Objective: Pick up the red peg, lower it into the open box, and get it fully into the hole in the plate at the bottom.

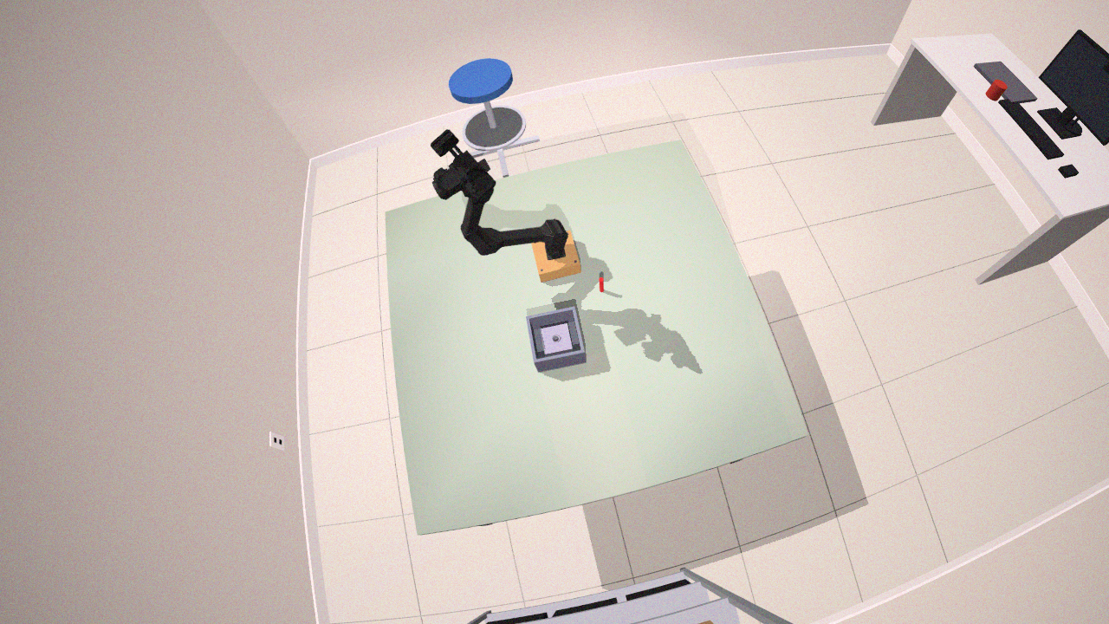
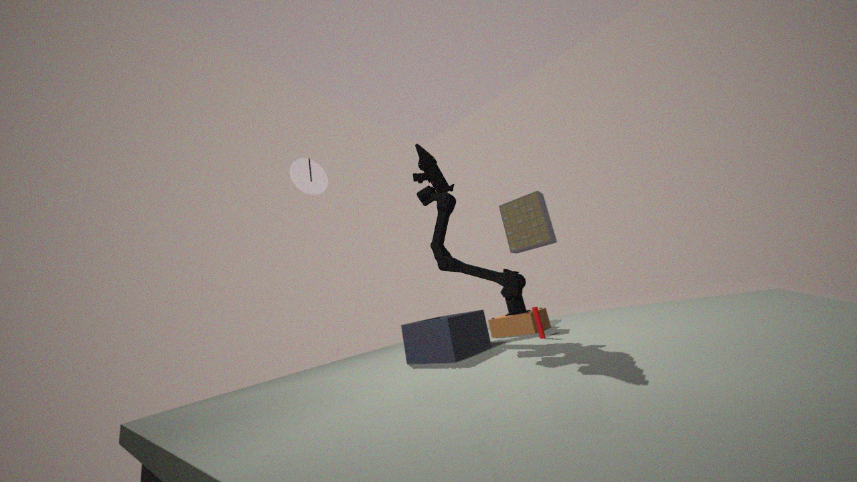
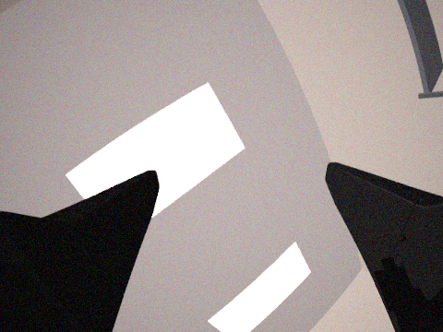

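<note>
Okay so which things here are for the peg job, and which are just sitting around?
For the job:
- red peg
- open box
- plate with the hole, inside the box
- gripper, open

Just around:
- blue stool
- red cup
- monitor
- keyboard
- wall clock

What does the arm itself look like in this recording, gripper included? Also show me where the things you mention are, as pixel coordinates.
The WidowX AI arm point(image 1: 511, 237) point(image 2: 476, 272) is black throughout, with slim links and bulkier, rounded joint housings. Its parallel-jaw gripper point(image 1: 451, 139) point(image 3: 243, 174) is black too, with broad, wedge-shaped fingers tapering to narrow, blunt tips. No cables, sleeves or markings can be made out.
</note>
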### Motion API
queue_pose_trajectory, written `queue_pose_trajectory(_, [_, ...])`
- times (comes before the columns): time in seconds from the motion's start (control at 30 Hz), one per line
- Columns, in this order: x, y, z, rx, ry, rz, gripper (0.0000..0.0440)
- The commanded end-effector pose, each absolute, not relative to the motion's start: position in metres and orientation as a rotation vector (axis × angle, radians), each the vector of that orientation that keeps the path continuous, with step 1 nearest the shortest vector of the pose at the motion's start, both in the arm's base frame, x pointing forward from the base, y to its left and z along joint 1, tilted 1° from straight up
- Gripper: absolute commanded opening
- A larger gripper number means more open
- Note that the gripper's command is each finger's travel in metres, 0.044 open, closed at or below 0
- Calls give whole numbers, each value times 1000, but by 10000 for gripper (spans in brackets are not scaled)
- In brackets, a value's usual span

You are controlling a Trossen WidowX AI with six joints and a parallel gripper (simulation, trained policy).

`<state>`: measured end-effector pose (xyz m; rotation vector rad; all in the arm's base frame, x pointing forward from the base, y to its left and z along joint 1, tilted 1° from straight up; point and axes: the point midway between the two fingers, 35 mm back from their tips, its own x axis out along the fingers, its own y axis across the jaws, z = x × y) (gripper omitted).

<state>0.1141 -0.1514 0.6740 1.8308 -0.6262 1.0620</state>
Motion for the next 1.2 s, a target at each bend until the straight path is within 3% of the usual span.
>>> queue_pose_trajectory(0.0, [90, -99, 678, 1671, -602, 1091, 424])
queue_pose_trajectory(0.5, [77, 71, 634, 1172, -419, 1025, 424])
queue_pose_trajectory(1.17, [170, 210, 470, 694, 28, 744, 436])
